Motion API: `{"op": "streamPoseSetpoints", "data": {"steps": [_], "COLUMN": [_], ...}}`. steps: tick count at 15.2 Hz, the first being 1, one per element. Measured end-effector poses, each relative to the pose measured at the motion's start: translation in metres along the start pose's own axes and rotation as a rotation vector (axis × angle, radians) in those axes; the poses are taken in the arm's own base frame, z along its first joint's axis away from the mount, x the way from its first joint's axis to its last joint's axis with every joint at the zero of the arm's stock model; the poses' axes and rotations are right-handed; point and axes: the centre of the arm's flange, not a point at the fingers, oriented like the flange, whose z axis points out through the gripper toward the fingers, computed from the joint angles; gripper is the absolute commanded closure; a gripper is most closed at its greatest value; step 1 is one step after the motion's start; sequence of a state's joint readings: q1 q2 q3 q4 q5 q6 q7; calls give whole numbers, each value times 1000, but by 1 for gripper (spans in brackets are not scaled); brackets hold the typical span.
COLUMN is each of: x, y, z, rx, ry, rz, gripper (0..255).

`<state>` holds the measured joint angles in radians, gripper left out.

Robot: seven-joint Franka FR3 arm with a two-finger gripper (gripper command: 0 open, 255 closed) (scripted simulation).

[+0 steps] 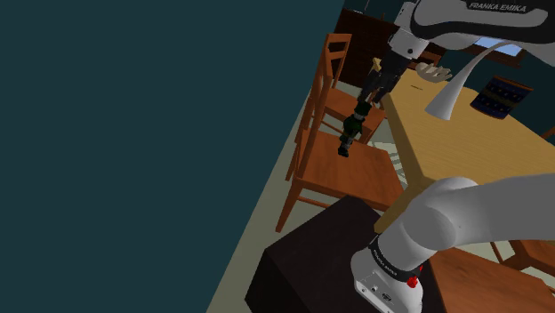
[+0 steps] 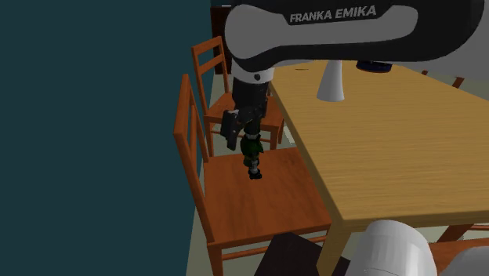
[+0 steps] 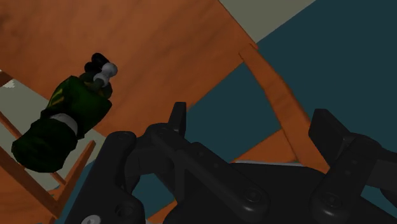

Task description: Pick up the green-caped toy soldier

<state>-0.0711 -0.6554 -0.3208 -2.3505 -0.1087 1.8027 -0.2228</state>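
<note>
The gripper (image 3: 252,124) is spread wide, with nothing between its fingers. The green-caped toy soldier (image 3: 67,118) is close beside and just beyond its fingertips, apparently upright on the chair (image 2: 266,200) seat. Judging by this, closing on the toy and lifting it are both not yet done.

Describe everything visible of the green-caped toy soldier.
The toy soldier is a small figure in a dark green cape with a black hat, a pale round knob low down by the feet, a light band between hat and cape, and a black base. It appears to stand roughly upright on the wooden chair seat, just under the hand. In the wrist view it sits beside the open fingers, not between them, so nothing grips it.
</note>
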Motion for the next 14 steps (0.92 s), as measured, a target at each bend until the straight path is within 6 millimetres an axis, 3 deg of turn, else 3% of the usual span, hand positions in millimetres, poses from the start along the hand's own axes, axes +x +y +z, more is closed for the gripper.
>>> {"op": "streamPoseSetpoints", "data": {"steps": [14], "x": [58], "y": [151], "z": [61], "rx": [-91], "ry": [48], "rz": [-39], "gripper": [0]}}
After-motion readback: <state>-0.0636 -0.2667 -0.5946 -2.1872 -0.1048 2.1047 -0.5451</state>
